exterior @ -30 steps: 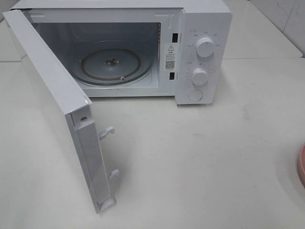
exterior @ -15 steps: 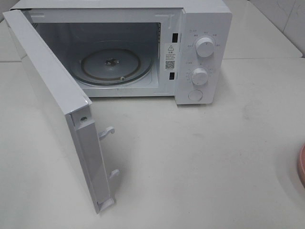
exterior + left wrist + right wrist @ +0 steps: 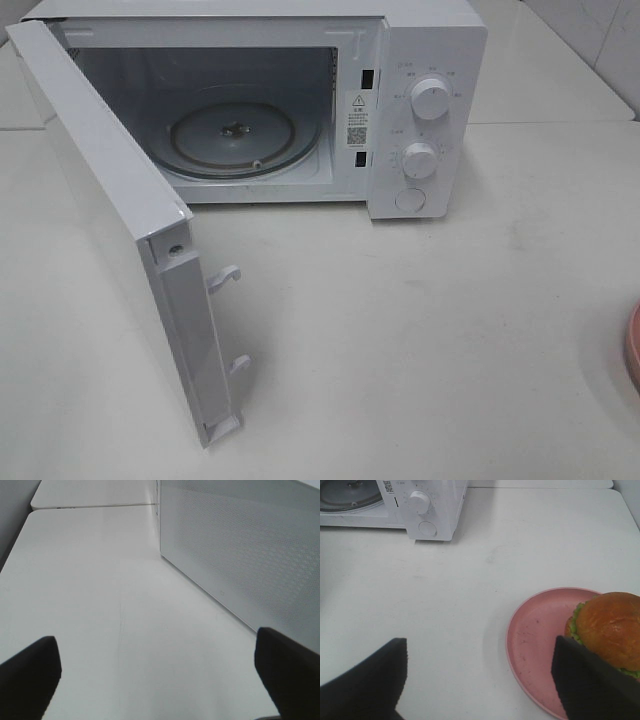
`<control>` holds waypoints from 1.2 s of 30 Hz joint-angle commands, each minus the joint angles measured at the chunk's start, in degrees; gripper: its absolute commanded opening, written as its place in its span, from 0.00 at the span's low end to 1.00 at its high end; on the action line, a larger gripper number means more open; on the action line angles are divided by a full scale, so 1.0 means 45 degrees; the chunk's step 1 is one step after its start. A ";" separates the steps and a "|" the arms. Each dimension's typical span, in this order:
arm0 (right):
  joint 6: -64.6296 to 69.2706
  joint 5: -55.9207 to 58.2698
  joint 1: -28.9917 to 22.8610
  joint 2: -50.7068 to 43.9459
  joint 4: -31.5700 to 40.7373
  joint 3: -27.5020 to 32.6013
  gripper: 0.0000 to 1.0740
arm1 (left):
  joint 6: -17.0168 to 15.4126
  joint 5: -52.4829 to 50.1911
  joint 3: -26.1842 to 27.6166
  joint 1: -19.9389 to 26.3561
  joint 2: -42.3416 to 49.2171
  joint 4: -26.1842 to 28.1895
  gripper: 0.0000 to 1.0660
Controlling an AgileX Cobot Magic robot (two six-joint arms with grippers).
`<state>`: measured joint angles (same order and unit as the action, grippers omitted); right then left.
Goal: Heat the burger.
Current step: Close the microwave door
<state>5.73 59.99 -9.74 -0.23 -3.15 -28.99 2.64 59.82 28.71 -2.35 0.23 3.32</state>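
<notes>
With the microwave (image 3: 400, 110) door (image 3: 120, 250) swung wide for loading, the empty, spread-jawed right gripper (image 3: 480, 680) hangs beside the burger (image 3: 607, 630) on its pink plate (image 3: 535, 645) at the table's right edge, while the left gripper (image 3: 160, 675) gapes idle.

We spot a warning sticker (image 3: 357, 117) with a triangle sign and a square code on the microwave (image 3: 428, 40) frame, well ahead of the right pincer (image 3: 479, 680). Its print is too small to read, and so are the marks around the knobs (image 3: 430, 98).
</notes>
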 commanded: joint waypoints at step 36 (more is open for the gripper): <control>-0.0140 -0.0127 0.0089 -0.0344 -0.0025 0.0000 0.71 | -0.0102 -0.0560 0.0267 0.0025 0.0102 -0.0051 0.97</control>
<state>5.73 59.99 -9.74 -0.23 -3.15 -28.99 2.64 58.73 29.34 -2.35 0.17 3.32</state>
